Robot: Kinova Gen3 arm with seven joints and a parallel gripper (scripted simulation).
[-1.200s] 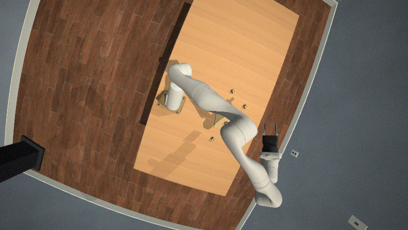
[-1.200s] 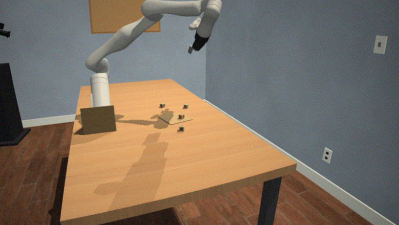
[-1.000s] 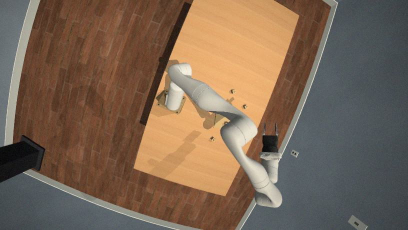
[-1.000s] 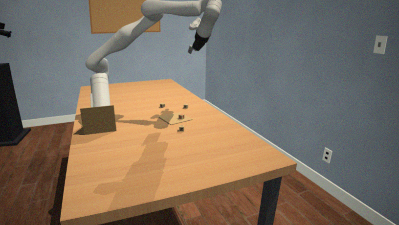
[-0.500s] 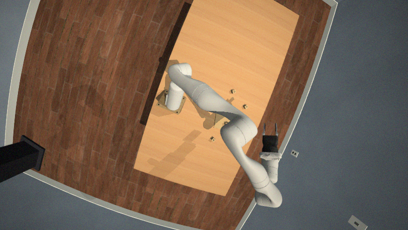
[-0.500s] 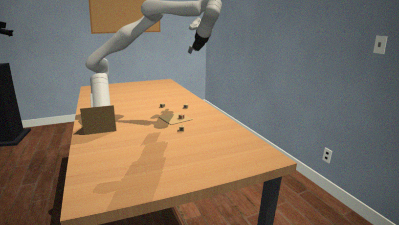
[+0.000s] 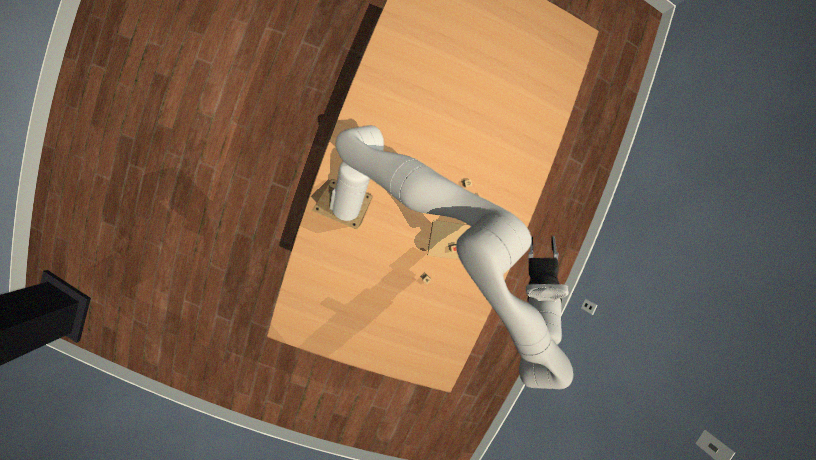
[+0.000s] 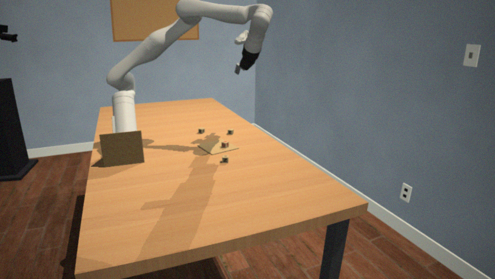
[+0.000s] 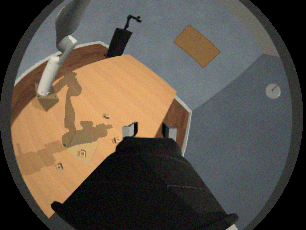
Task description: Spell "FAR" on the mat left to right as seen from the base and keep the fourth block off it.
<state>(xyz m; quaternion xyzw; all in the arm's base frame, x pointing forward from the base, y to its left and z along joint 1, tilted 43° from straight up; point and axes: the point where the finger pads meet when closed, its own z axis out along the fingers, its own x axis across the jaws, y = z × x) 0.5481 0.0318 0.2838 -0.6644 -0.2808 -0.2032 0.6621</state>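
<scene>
The gripper is released, its two fingers stand wide apart, and between them I see nothing. It is high above the floor, beyond the long edge of the wooden desk, and well apart from all the blocks.

The thin tan mat lies flat on the desk, partly in shadow. On it sits one small cube block with a red mark. The other three small tan blocks are off the mat, so the word is not made. Seen from the robot's base, one dark-marked block is on the desk to the right of the mat. To the left of it are a farther tan block, which the arm hides in the top view, and a nearer tan block. These two are apart from each other. The letters are too small, I cannot read them.

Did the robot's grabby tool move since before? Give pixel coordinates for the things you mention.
Yes. In the exterior view, the tool (image 7: 542, 238) (image 8: 240, 70) (image 9: 149, 127) is lower now, farther below the orange wall board (image 8: 131, 20) (image 9: 197, 46).
</scene>
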